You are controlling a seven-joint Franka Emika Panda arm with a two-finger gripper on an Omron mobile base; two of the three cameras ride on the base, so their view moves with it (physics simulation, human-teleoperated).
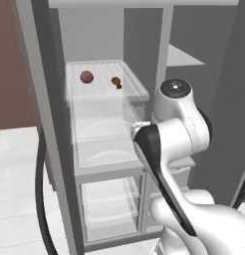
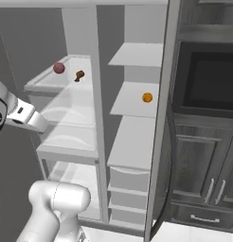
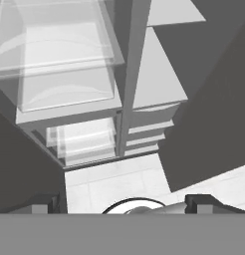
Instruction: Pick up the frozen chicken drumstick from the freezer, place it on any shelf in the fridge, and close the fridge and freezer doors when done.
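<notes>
The frozen chicken drumstick point(image 1: 116, 81) point(image 2: 79, 75), small and brown, lies on the top clear shelf point(image 1: 137, 87) point(image 2: 40, 84) of the fridge point(image 1: 102, 172) point(image 2: 66, 150), beside a dark-red ball point(image 1: 86, 76) point(image 2: 58, 67). The freezer point(image 1: 184, 57) point(image 2: 132, 142) with grey shelves stands to its right. Both doors hang open: the fridge door point(image 1: 45, 99) at the left and the freezer door point(image 2: 161, 118) at the right. My gripper point(image 3: 123, 205) is open with nothing in it. It is pulled back and looks down at the lower drawers and the floor.
A small orange thing point(image 2: 147, 97) sits on a grey freezer shelf. Dark cabinets with a built-in oven point(image 2: 208, 80) stand right of the freezer door. The arm's white elbow point(image 1: 177, 124) is in front of the divider between the two compartments. Pale floor tiles point(image 3: 114, 182) lie below.
</notes>
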